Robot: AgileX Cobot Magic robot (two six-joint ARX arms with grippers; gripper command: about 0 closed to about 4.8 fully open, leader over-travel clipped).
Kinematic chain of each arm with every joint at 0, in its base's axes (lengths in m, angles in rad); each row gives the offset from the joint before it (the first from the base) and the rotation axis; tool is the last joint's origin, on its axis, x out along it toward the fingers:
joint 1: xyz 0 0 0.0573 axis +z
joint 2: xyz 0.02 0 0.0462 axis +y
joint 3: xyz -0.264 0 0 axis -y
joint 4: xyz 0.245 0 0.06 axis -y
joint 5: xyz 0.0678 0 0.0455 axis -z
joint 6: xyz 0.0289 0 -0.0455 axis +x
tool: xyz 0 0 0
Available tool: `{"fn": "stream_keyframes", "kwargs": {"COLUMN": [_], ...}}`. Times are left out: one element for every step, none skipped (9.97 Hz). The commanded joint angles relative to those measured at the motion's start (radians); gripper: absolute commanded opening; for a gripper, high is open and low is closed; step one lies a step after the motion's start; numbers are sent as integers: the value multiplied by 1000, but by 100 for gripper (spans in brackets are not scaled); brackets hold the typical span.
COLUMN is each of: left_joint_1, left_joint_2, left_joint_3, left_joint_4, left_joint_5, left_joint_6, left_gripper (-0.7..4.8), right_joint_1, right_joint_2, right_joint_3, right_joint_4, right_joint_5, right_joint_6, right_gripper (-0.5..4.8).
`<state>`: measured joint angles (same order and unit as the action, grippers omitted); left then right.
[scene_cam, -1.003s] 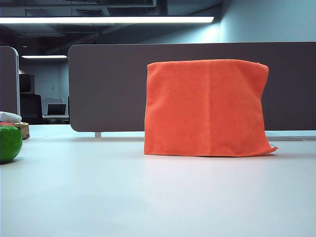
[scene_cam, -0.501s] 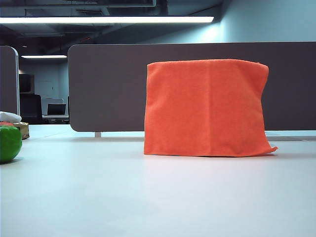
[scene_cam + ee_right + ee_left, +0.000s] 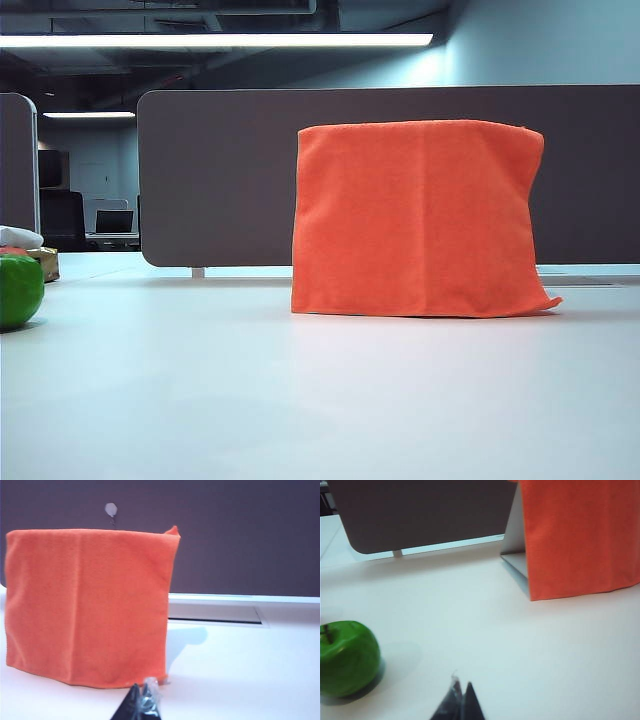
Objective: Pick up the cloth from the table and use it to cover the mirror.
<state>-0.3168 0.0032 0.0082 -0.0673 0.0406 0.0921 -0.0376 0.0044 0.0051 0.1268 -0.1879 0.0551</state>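
The orange cloth (image 3: 420, 218) hangs draped over the mirror, down to the white table (image 3: 300, 400), and hides it fully in the exterior view. In the left wrist view a pale sliver of the mirror (image 3: 514, 530) and its base show beside the edge of the cloth (image 3: 575, 535). My left gripper (image 3: 461, 686) is shut and empty, low over the table, well short of the cloth. My right gripper (image 3: 144, 687) is shut and empty too, just in front of the lower corner of the cloth (image 3: 90, 605). Neither gripper shows in the exterior view.
A green apple (image 3: 345, 657) lies on the table close to my left gripper and shows at the left edge of the exterior view as the apple (image 3: 18, 290). A grey-brown partition panel (image 3: 230, 180) stands behind the covered mirror.
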Motion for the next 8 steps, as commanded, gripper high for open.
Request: {"fn": "stream_keyframes", "kwargs": {"left_joint_1": [0,0,0,1,1,2,2,2], "left_joint_2": [1,0,0,0,0,0,0,0], "left_joint_3": [4,4,3,2,2,2,3,3], "left_joint_4": [-105,-104,-103,-37,-32,8,14,21], "left_joint_5": [-183,-189,-210,-312,-318,-272,-261,-261], "left_joint_6": [77,85,88,32,23,57,53,55], "left_gripper": [-5,-5,-5,-5,-5,-6,-6,-6], "right_joint_1": [-1,-1,-1,-1,-1,-1,-1,-1], "right_joint_2": [-2,-2,-2,-2,-2,-2,-2,-2], "right_joint_3": [-4,-4,-4,-4,-4,-4,-4,-4], "right_joint_4": [28,28,28,55,57,52,50,50], "right_joint_5": [-13,-13,-13,-14,-15,-17,-23,-25], "right_joint_6": [-34,-34,-41,-29,-29,-5,-3,-3], "right_gripper": [-5,-5,-5,-4,-4,-4,-4,-4]}}
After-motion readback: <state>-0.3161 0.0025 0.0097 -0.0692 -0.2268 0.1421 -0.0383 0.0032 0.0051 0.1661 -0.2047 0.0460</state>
